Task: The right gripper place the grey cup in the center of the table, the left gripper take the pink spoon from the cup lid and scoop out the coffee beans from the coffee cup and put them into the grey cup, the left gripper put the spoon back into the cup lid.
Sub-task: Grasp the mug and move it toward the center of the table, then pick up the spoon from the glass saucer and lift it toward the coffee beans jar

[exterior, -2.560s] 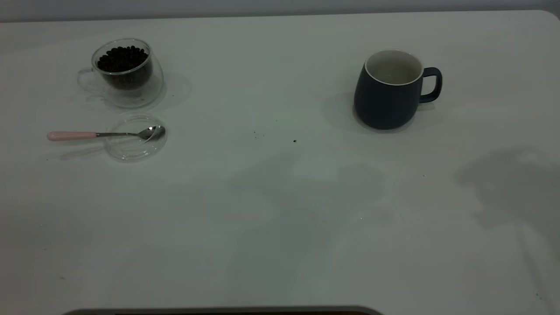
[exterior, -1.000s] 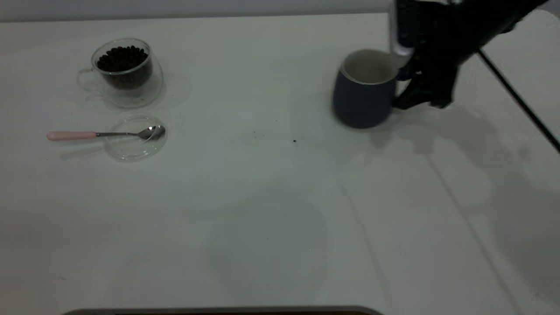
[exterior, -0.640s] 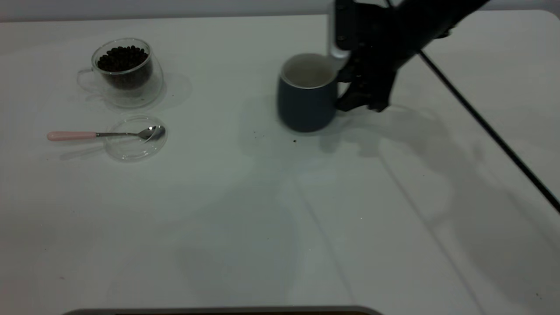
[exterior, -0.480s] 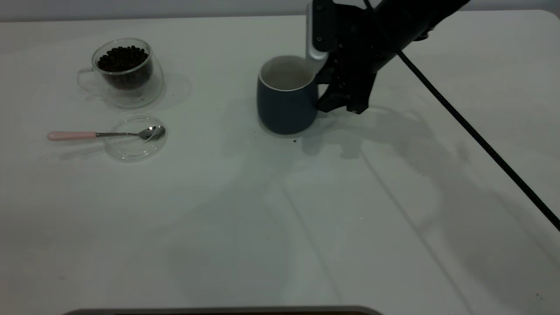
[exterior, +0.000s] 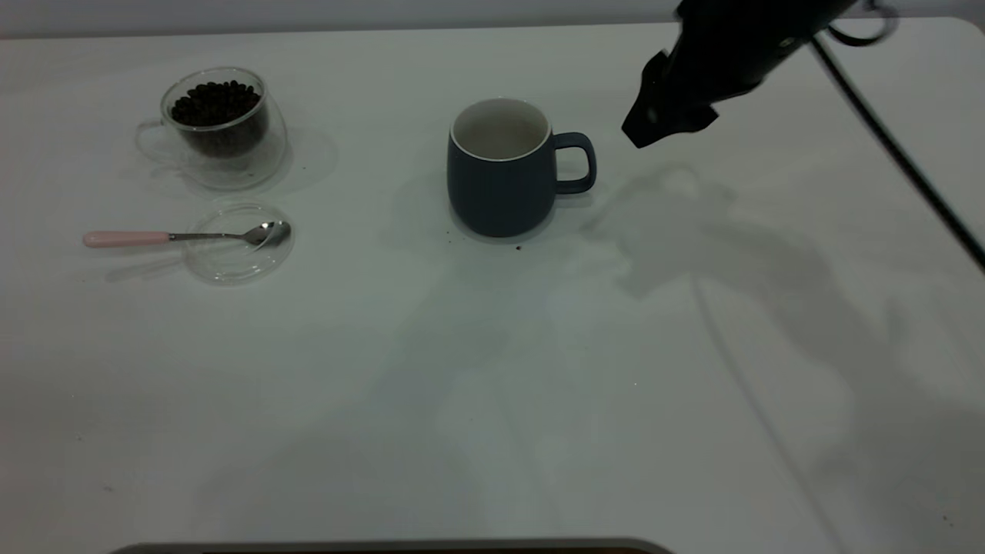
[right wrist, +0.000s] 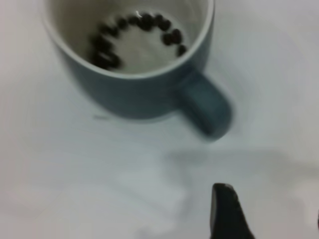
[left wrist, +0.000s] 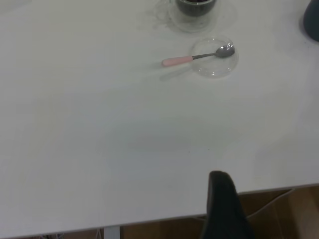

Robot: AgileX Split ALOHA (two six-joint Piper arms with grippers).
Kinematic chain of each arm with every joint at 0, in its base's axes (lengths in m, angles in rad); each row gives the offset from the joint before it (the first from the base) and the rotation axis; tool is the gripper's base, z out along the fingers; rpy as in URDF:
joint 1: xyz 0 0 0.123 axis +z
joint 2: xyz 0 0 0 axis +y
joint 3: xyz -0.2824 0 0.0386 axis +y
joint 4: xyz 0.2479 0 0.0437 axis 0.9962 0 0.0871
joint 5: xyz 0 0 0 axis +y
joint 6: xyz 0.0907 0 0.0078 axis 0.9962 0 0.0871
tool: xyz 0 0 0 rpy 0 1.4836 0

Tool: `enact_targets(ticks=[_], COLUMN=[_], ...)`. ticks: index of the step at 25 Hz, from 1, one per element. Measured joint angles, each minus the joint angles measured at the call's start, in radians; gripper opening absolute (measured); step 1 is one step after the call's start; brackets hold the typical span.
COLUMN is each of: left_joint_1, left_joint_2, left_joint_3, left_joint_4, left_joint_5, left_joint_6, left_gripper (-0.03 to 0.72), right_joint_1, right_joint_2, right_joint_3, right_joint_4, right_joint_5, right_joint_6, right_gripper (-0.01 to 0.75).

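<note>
On the white table (exterior: 492,400) the grey cup (exterior: 500,173) stands upright near the centre, free of the right gripper (exterior: 662,123), whose fingers are partly open, while the pink spoon (exterior: 185,236) rests on the cup lid (exterior: 238,258).

Right gripper (exterior: 662,123): raised above the table surface at the far right, tip angled downward and toward the left side; black cable trailing behind the arm. Left gripper (left wrist: 224,209): positioned at the near table edge, one black finger visible.
</note>
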Motion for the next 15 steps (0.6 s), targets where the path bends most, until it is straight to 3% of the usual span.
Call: enact_targets(ticks=[2, 5, 8, 11, 15], left_joint_1=[0.000, 0.000, 0.000, 0.000, 0.000], left_joint_2=[0.000, 0.000, 0.000, 0.000, 0.000], left_joint_3=[0.000, 0.000, 0.000, 0.000, 0.000], left_joint_4=[0.000, 0.001, 0.001, 0.001, 0.001], left_joint_5=[0.000, 0.000, 0.000, 0.000, 0.000], left_joint_6=[0.000, 0.000, 0.000, 0.000, 0.001], left_gripper=[0.519, 0.519, 0.519, 0.519, 0.519], right_joint_1=[0.013, 0.036, 0.042, 0.042, 0.042], right_joint_2=[-0.129, -0.328, -0.505, -0.650, -0.837], right_joint_3=[0.098, 0.230, 0.350, 0.464, 0.601], right_joint_4=[-0.074, -0.357, -0.663, -0.925, -1.048], right_joint_5=[0.104, 0.317, 0.518, 0.654, 0.724], right_joint_6=[0.179, 0.475, 0.930, 1.270, 1.454], right_gripper=[0.465, 0.465, 0.465, 0.465, 0.465])
